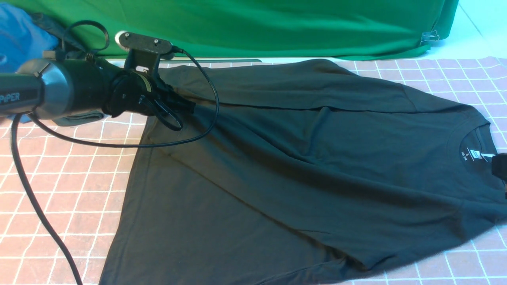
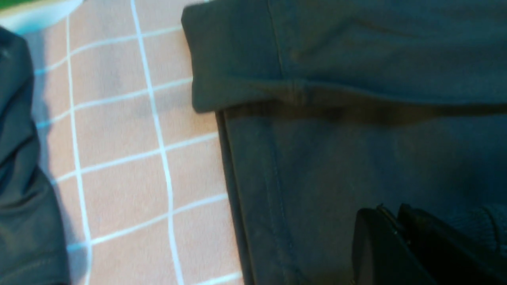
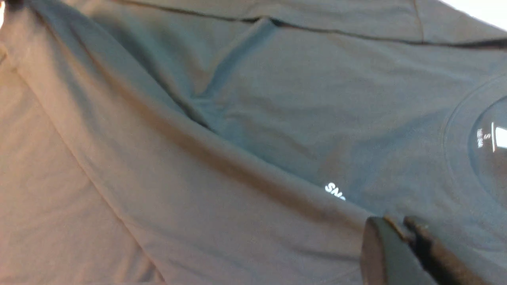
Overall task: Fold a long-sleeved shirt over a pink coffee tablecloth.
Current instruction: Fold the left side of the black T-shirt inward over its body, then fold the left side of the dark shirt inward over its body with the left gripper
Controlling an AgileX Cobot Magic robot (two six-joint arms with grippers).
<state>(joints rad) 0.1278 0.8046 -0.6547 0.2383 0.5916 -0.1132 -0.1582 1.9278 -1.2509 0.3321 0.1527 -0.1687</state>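
right claw cropped, chest text half-hidden

Robot lab or studio setup: clipped green backdrop, cabled left arm, pink grid tablecloth.

Bright even front view, soft shadows in folds of the long-sleeved shirt, wrist views blurred, orange-tinted
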